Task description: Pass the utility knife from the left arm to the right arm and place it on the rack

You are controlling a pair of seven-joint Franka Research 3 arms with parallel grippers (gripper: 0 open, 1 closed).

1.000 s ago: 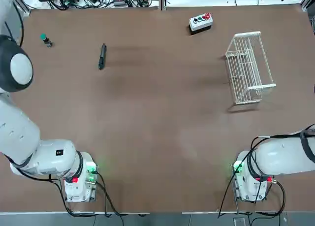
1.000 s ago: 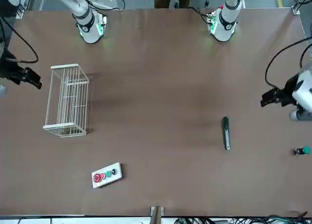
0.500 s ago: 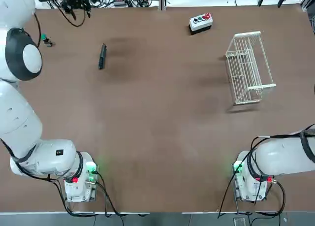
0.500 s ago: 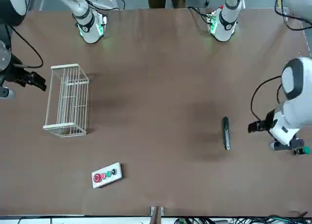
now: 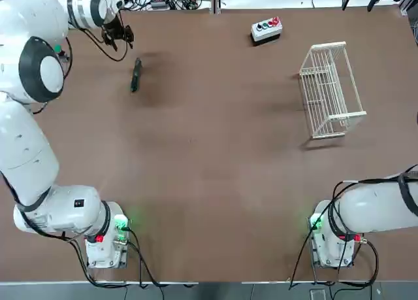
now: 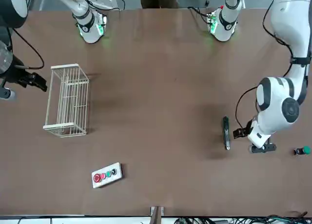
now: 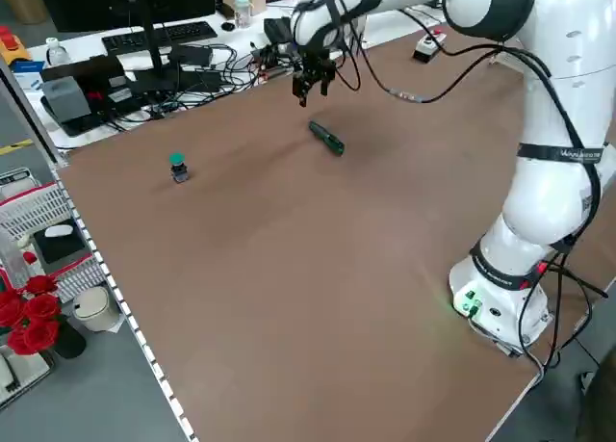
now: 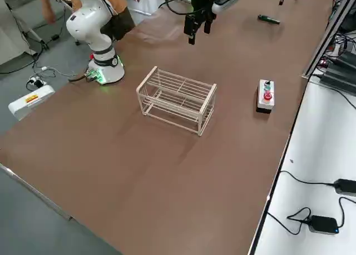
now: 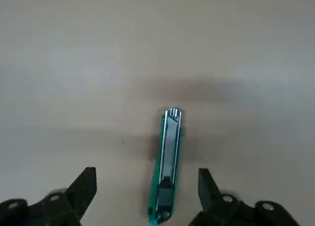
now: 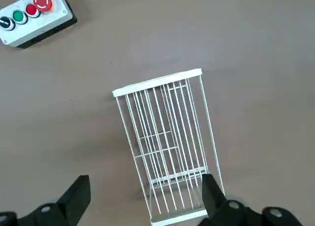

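On brown table (image 5: 215, 182), one knife (image 5: 136, 75), one rack (image 5: 332, 91)

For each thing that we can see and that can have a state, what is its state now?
Left hand: open, above the table near the utility knife, not gripping it.
Right hand: open, holding nothing, in the air on the rack's side.
Utility knife: lying flat on the table, not held.
Rack: standing on the table, nothing in it.
Button box: resting on the table, buttons facing up.
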